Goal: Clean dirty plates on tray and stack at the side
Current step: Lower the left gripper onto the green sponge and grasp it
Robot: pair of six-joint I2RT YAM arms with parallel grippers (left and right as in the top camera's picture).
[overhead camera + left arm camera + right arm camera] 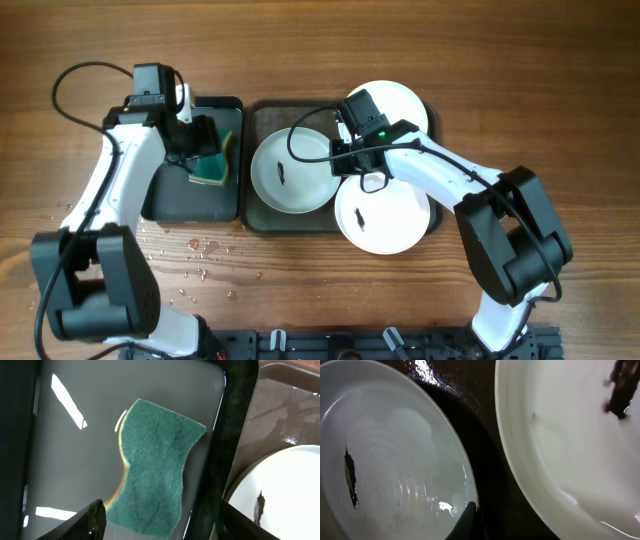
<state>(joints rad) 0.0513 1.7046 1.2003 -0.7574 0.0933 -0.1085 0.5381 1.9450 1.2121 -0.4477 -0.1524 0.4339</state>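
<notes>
1. The tray point(262, 115) lies mid-bench point(560, 80) and carries all three plates.
   - The left plate point(300, 185) sits wholly inside the tray's left half.
   - The upper plate point(400, 105) overhangs the tray's top-right corner and is partly hidden by the right arm.
   - The lower plate point(395, 220) overhangs the tray's bottom-right corner.
   - I see a dark smear point(283, 175) on the left plate and another on the lower plate.

2. The right end effector point(345, 158) hangs over the tray's middle, between the left plate and the two plates at the tray's right end.
   - In the right wrist view only one dark fingertip point(465, 522) shows. It lies at the rim of a smeared plate, and a second smeared plate lies across a dark, wet gap of tray floor.
   - This end effector is shut, but I cannot tell whether it has hold of anything (the second finger is out of sight).

3. The left end effector point(200, 140) hangs over the black tray point(170, 200), which lies just beside the tray's left edge.
   - Its fingers point(92, 520) are spread wide and hold nothing.
   - The sponge point(155, 470) lies flat on the black tray beneath them, green face up, with a yellow edge showing.

4. Droplets point(190, 250) dot the bench off the tray's lower-left corner.
</notes>
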